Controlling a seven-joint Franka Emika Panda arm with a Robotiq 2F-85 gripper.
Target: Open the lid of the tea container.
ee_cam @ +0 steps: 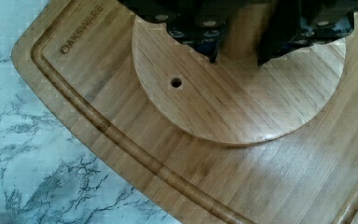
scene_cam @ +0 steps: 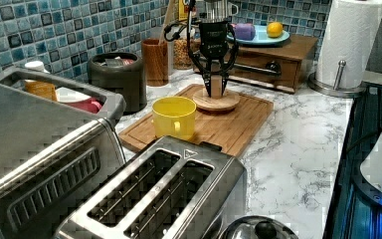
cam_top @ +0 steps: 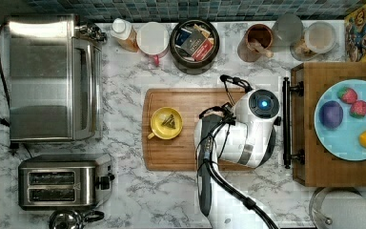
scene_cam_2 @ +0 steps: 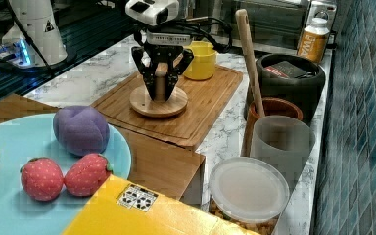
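Clamped on the upright knob of the round bamboo lid (scene_cam_2: pixel 158 101), the black claw (scene_cam_2: pixel 160 92) has the lid flat on the grooved bamboo cutting board (scene_cam: pixel 229 124). The wrist view reveals a small hole in the lid (ee_cam: pixel 176 82). One round black tea canister (cam_top: pixel 194 44) stands open by the tiled wall, packets showing in the top view.

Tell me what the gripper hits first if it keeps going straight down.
The gripper would meet the round wooden lid whose knob it straddles, lying on the bamboo cutting board.
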